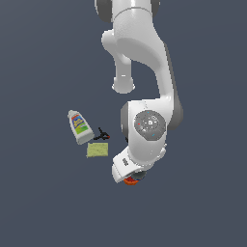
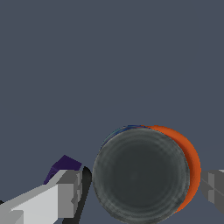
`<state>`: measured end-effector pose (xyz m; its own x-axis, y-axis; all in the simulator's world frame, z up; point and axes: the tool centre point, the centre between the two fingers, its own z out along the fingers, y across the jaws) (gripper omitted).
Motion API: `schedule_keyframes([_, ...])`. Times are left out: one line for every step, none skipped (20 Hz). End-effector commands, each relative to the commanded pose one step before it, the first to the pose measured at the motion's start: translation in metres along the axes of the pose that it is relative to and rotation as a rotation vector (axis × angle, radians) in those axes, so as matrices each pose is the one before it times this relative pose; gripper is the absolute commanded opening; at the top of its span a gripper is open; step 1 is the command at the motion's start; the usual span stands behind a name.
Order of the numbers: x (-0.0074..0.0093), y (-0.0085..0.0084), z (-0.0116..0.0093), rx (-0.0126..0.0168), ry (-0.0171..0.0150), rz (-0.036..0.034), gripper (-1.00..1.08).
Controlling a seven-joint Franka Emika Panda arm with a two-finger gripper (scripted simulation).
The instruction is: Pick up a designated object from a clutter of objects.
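Dark slate-grey flooring fills both views. Low in the wrist frame, the short round tin with its dark grey top [image 2: 141, 175] sits squarely between the gripper [image 2: 144, 188] fingers — spread wide, holding nothing — with the orange-red cup [image 2: 192, 168] touching behind it.

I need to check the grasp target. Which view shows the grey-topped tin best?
The wrist view: the tin sits low in the frame, its dark grey top between the hand's fingers. In the exterior view the arm partly hides it.
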<state>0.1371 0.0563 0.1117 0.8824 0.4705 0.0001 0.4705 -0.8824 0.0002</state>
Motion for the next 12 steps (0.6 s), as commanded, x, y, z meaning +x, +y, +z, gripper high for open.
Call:
schedule_keyframes([-0.0004, -0.0005, 0.01289, 0.00027, -0.00022, -0.00108, 1.0])
schedule_keyframes([-0.00007, 0.0001, 0.00376, 0.0, 0.0, 0.0, 1.0])
schedule_keyframes([0.00001, 0.00011, 0.00301, 0.0, 0.0, 0.0, 1.0])
schedule_keyframes([0.00009, 0.00012, 0.00227, 0.0, 0.0, 0.0, 1.0])
schedule_keyframes([0.00018, 0.00013, 0.00152, 0.0, 0.0, 0.0, 1.0])
schedule_keyframes([0.00027, 0.00014, 0.00078, 0.0, 0.0, 0.0, 1.0])
schedule_keyframes([0.00037, 0.00016, 0.00003, 0.0, 0.0, 0.0, 1.0])
schedule_keyframes([0.00036, 0.00014, -0.00051, 0.0, 0.0, 0.0, 1.0])
schedule_keyframes([0.00012, 0.00004, -0.00024, 0.0, 0.0, 0.0, 1.0])
schedule_keyframes([0.0, 0.0, 0.0, 0.0, 0.0, 0.0, -1.0])
schedule_keyframes([0.0, 0.0, 0.0, 0.0, 0.0, 0.0, -1.0])
schedule_keyframes([0.0, 0.0, 0.0, 0.0, 0.0, 0.0, -1.0])
